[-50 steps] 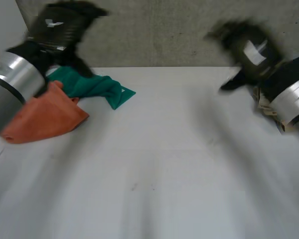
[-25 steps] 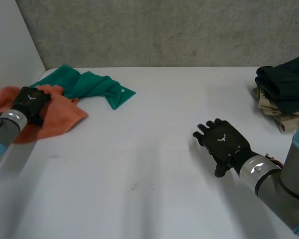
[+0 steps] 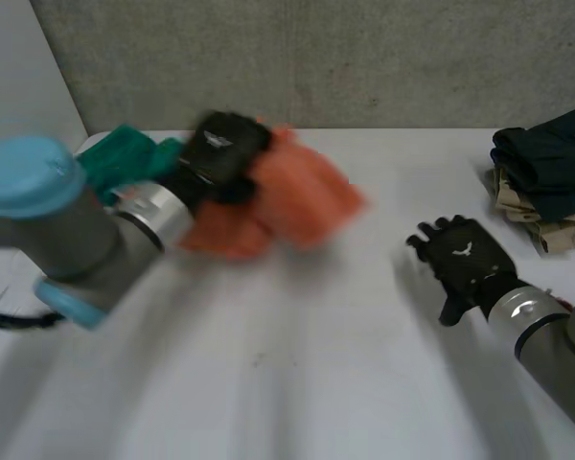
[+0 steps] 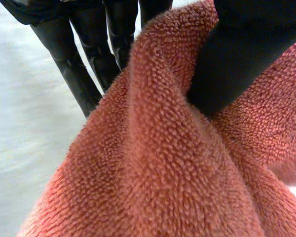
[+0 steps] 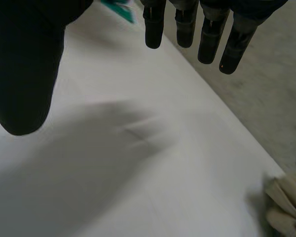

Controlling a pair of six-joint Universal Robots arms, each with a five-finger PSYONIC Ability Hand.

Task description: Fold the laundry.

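My left hand (image 3: 220,153) is shut on an orange towel (image 3: 292,196) and carries it above the table's back middle. In the left wrist view the thumb (image 4: 239,59) presses the orange towel (image 4: 163,163) against the fingers (image 4: 84,64). A green towel (image 3: 125,158) lies crumpled at the back left, behind my left forearm. My right hand (image 3: 465,264) hovers open over the table at the right, fingers straight, holding nothing; its fingers (image 5: 202,29) and thumb (image 5: 24,64) spread over bare table in the right wrist view.
A stack of folded dark and beige clothes (image 3: 546,187) sits at the table's far right edge; its beige corner (image 5: 286,207) appears beyond my right hand. A grey concrete wall (image 3: 316,57) runs behind the white table (image 3: 297,383).
My left hand closed on the orange towel at the back left and swung it up and rightward to the back middle. My right hand shifted slightly right and farther back, staying open.
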